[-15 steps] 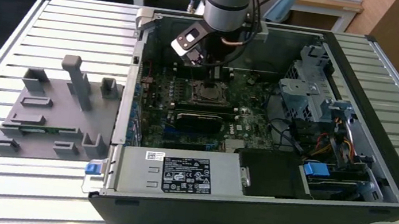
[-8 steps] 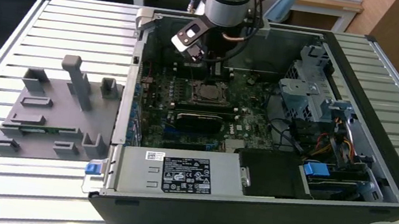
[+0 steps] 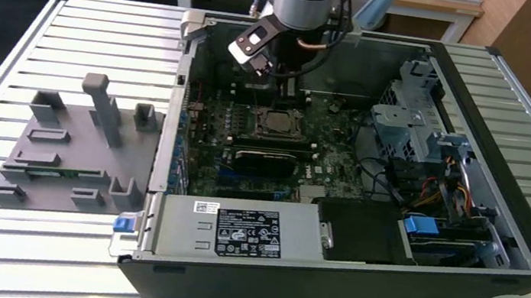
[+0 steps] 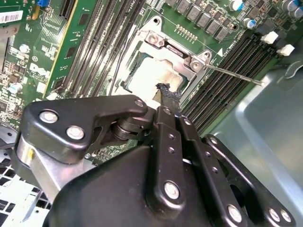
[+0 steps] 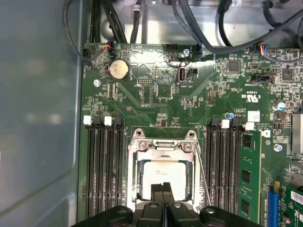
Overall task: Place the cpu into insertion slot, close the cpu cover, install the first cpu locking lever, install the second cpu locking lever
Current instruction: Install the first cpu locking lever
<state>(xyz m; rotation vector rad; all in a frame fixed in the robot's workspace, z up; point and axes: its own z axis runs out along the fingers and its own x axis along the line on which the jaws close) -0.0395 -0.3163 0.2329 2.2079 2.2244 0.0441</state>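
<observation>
- While the arm hangs down into it, one open computer case [image 3: 329, 288] holds the whole show, and the insertion slot [image 5: 164, 133] sits mid-board inside.
- One green motherboard [image 5: 161, 99], spreading out all round the insertion slot.
- Two banks of black memory slots [image 5: 105, 165], one on each side of the insertion slot.
- One gripper [image 5: 163, 188], right above the insertion slot. Its two fingers are pressed tight together and hold nothing.
- One cpu cover [image 5: 163, 147], lying flat on the insertion slot.
- One cpu [image 5: 163, 171], seated in the insertion slot, its pale top showing through the cover's window. It lies directly under the fingertips, which are roughly centred over it. Touching or just clear, I cannot tell.
- One thin lever rod [image 5: 203, 177], running along one side of the insertion slot.
</observation>
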